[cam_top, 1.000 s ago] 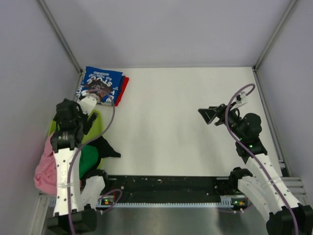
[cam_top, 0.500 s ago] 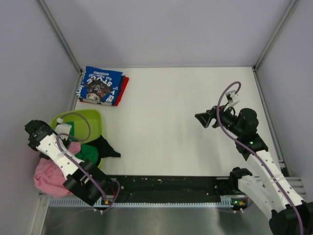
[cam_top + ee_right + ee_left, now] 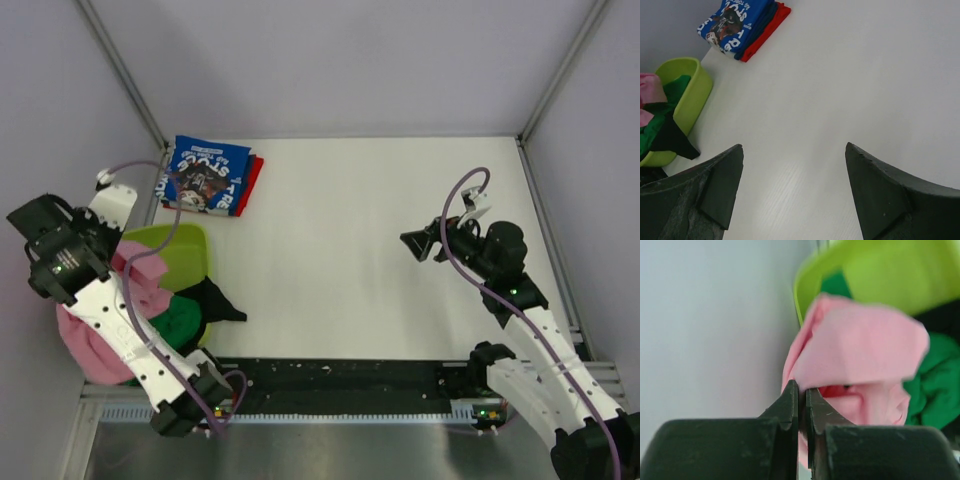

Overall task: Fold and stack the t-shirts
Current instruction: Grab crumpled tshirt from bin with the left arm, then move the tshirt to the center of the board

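Left end effector (image 3: 801, 390) pinches pink tee (image 3: 860, 340) beside tub rim (image 3: 865, 265).

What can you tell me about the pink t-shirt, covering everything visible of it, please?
The pink t-shirt is plain, soft cloth with no print showing, unfolded and crumpled. One fold is pinched between the closed fingers of the left tool. The rest drapes in loose bunches down the left side of the lime-green tub, spilling past its rim. It lies against the green t-shirt in the tub. Collar and sleeves cannot be made out.
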### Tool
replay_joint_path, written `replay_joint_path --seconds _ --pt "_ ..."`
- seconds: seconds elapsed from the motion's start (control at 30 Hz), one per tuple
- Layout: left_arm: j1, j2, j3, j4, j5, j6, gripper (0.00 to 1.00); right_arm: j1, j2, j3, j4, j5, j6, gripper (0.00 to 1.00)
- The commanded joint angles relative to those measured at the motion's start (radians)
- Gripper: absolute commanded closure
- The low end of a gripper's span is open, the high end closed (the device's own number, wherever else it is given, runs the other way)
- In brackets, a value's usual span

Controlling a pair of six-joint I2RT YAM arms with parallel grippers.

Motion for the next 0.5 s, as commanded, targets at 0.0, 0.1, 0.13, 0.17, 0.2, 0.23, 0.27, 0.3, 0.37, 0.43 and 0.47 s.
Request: replay_joint_path --seconds 0.0,0.1,0.13,0.17,0.2,0.23,0.27,0.3,0.37,0.43,0.47 --pt "-0.288 0.018 0.364 -0.178 0.254 -0.117 1.00 0.019 0.002 0.058 0.036 0.011 -0.005 0.19" --pt "-0.503 0.081 0.560 -0.177 0.368 -0.264 1.00 0.023 0.000 0.073 0.018 0.017 -0.008 0.19" --pt "-0.554 0.111 0.597 -0.162 0.392 -0.323 1.00 0.024 -0.001 0.079 0.018 0.018 -0.008 0.19" --pt "-0.616 0.146 0.636 -0.152 0.413 -0.368 1.00 0.024 -0.001 0.084 -0.011 0.020 -0.009 0.19" --pt "-0.691 0.176 0.657 -0.145 0.418 -0.407 1.00 0.026 0.000 0.090 -0.019 0.021 -0.012 0.19" --pt "-0.771 0.208 0.664 -0.129 0.409 -0.439 1.00 0.026 -0.001 0.093 -0.028 0.028 -0.011 0.19" --pt "-0.883 0.229 0.653 -0.104 0.381 -0.465 1.00 0.026 -0.001 0.098 -0.036 0.034 -0.011 0.19" --pt "-1.022 0.257 0.635 -0.076 0.349 -0.488 1.00 0.024 0.000 0.107 -0.048 0.043 -0.012 0.19" --pt "-1.201 0.324 0.599 -0.031 0.299 -0.494 1.00 0.024 0.002 0.127 -0.085 0.075 -0.019 0.19" --pt "-1.314 0.412 0.604 -0.022 0.292 -0.467 1.00 0.026 0.000 0.152 -0.134 0.121 -0.032 0.19" --pt "-1.342 0.465 0.618 -0.027 0.289 -0.442 1.00 0.026 -0.001 0.164 -0.166 0.142 -0.040 0.19"
